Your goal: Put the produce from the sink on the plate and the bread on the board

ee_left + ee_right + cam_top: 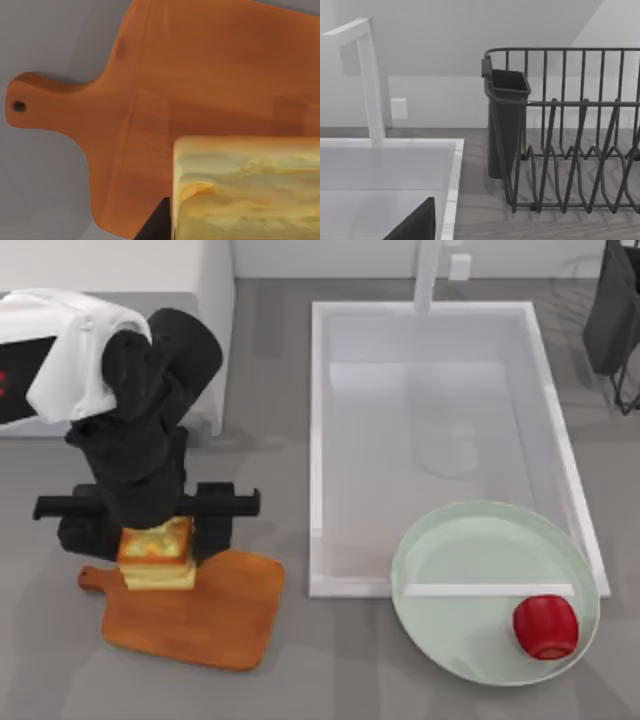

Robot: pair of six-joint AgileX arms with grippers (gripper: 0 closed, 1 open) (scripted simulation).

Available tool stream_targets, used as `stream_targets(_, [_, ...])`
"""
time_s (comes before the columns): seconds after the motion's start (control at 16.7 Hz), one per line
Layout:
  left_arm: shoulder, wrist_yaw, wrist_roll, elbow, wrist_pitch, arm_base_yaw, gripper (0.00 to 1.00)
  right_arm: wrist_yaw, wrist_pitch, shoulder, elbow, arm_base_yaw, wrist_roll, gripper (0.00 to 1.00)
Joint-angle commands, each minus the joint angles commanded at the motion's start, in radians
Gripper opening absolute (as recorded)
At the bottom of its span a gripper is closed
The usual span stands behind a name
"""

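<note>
The left gripper is closed on the bread at the handle end of the board; the pepper already lies on the plate. Released here, the tall stack should stay on the board. The right arm is parked by the dish rack, and whether its fingers are open or closed cannot be told.

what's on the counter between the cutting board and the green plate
Mostly bare grey counter. In the top view, the only thing between the board and the plate is the near-left corner of the sink rim, which the plate overlaps.
</note>
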Motion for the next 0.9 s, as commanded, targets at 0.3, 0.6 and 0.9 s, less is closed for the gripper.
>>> stream_targets(0.3, [0.023,-0.001,0.000,-0.038,0.058,0.000,0.00,0.000,0.000,0.000,0.000,0.000,0.000,1.00])
stream_targets(0.6, [0.044,-0.001,0.000,-0.075,0.117,-0.001,0.00,0.000,0.000,0.000,0.000,0.000,0.000,1.00])
stream_targets(0.9, [0.055,-0.001,0.000,-0.092,0.145,-0.001,0.00,0.000,0.000,0.000,0.000,0.000,0.000,1.00])
